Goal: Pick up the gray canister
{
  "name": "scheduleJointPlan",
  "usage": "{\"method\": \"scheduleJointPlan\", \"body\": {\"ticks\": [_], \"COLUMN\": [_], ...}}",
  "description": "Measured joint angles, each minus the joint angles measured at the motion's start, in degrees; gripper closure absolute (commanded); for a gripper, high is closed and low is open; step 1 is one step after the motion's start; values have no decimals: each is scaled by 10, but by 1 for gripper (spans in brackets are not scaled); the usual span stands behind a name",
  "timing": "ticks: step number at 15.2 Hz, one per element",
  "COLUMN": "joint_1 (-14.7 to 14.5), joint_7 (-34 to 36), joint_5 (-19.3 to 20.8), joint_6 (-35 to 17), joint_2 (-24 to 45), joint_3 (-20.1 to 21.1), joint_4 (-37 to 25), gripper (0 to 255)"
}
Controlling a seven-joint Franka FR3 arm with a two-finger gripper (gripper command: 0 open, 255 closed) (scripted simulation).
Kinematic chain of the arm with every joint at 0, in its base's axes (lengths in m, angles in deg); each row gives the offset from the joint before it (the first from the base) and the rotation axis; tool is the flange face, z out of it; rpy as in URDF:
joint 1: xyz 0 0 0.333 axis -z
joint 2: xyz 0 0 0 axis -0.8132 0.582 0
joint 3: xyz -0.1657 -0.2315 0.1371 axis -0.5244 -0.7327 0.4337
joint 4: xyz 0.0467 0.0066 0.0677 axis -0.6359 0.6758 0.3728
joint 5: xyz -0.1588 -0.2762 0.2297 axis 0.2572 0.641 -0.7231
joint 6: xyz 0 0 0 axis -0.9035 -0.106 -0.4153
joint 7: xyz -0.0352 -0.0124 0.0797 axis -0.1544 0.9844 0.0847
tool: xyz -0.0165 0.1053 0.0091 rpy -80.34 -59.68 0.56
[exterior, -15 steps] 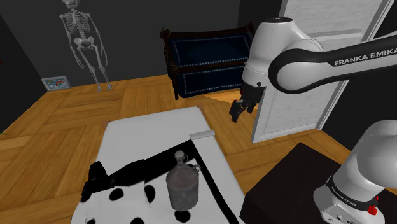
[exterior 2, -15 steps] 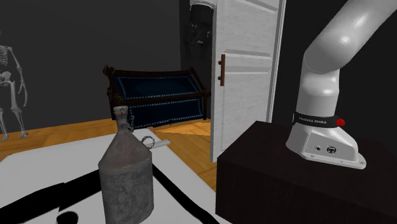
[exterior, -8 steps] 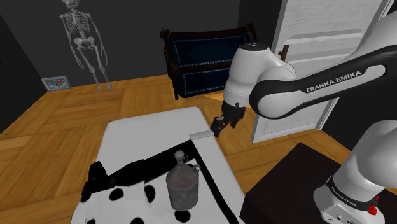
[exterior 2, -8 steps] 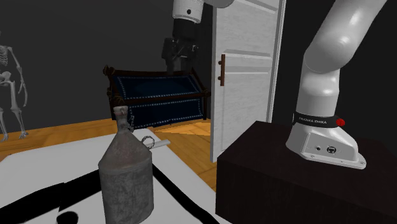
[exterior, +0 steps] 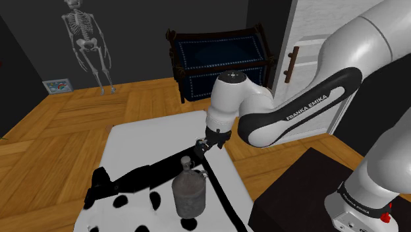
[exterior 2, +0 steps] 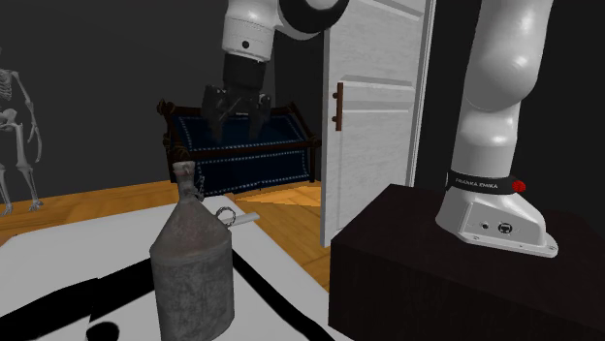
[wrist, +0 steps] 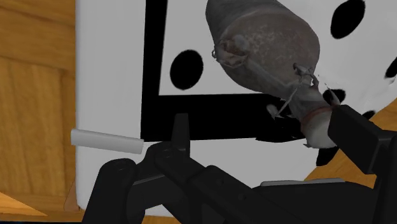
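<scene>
Nearest, upright on the white table (exterior: 132,142) with black bands and spots: gray canister (exterior: 190,191), narrow-necked with a wire loop at the shoulder, contents hidden. Just above and beyond its neck, not touching: black gripper (exterior: 203,146), fingers spread well apart and clasping nothing, the neck off to the right by the right finger's tip in the wrist view, a small white rod (wrist: 105,141) lying on the table close by. Farther back on the wood floor (exterior: 59,125): closed dark-blue chest (exterior: 217,59), insides unseen, then a white door (exterior: 306,39) and a skeleton (exterior: 85,43) against the dark wall.
</scene>
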Motion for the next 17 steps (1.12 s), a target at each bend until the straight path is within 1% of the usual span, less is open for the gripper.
{"method": "scheduleJointPlan", "body": {"ticks": [1,3,6,8,15,16,17], "joint_1": [0,-10,-46,-61,-87,-89,-90], "joint_7": [29,97,177,202,247,250,252], "joint_5": [30,102,188,214,271,274,276], "joint_6": [-5,-18,-22,-25,-53,-56,-57], "joint_2": [27,87,160,184,228,230,230], "joint_3": [5,7,-11,-21,-52,-54,-55], "joint_4": [-16,-47,-99,-114,-119,-117,-116], "gripper": [0,0,0,0,0,255,255]}}
